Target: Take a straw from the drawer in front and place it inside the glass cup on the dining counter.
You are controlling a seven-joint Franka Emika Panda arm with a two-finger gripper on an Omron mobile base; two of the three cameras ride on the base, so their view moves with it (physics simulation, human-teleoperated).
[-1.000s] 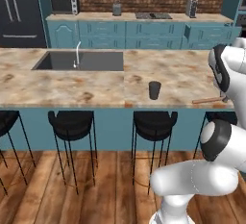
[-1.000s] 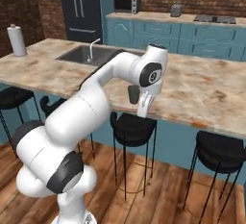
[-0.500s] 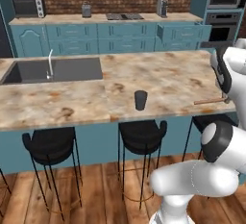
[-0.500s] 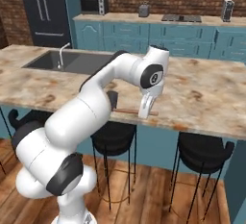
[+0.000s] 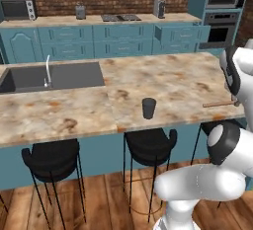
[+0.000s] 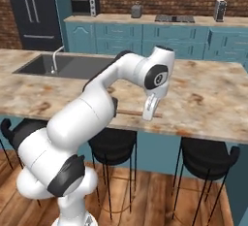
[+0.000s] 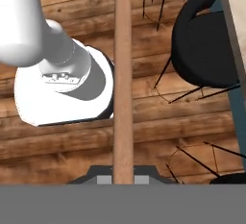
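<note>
My gripper [image 6: 150, 109] is shut on the straw [image 6: 130, 113], a thin tan stick held level over the floor, short of the near edge of the dining counter [image 6: 208, 108]. In the hand view the straw [image 7: 123, 74] runs straight up from between the fingers of the gripper [image 7: 123, 179], over the wooden floor. The left base view has the straw [image 5: 219, 104] sticking out leftward from behind my arm. The glass cup [image 5: 148, 108], dark and upright, stands on the dining counter [image 5: 178, 81] near its front edge, well left of the straw's tip. A teal drawer [image 5: 180, 33] stands pulled out in the back cabinets.
A dark sink with a silver tap [image 5: 47, 71] is set into the counter's left part. Black stools [image 5: 148, 145] stand under the front edge, one of them [image 7: 204, 40] below the hand. My white base [image 7: 57, 81] is on the wood floor. Appliances line the brick-backed counter [image 5: 99, 19].
Both base views have shifted, so the base has driven; the counter looks nearer and lies differently in the picture. The gripper has stayed shut on the straw, held level the whole time.
</note>
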